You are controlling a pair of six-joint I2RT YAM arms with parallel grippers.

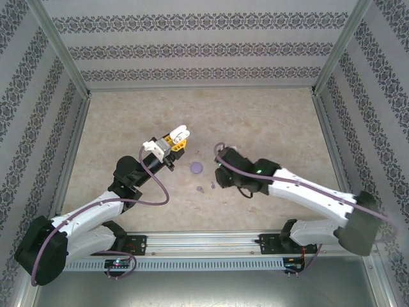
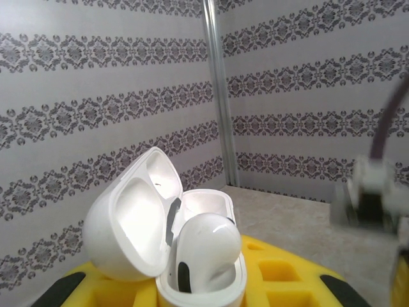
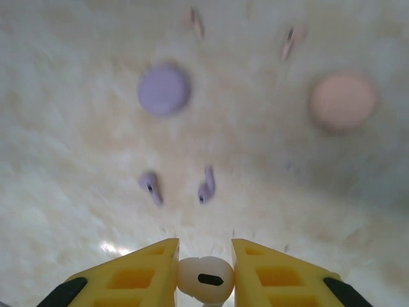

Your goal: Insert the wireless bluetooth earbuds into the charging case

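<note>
Right gripper (image 3: 204, 263) clamped on small white stemmed plastic earbud (image 3: 204, 279). Open glossy white clamshell charging case (image 2: 192, 256), clamped in left gripper (image 1: 174, 142), sits to its left (one bud already seated, lid up).

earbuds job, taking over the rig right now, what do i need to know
Left claw: shut on the open white case.
Right claw: shut on a white earbud.
Done: one seated earbud in the white case.
Left: insert the held one; then the purple earbuds and pink earbuds, loose on the table near the purple case and pink case.
</note>
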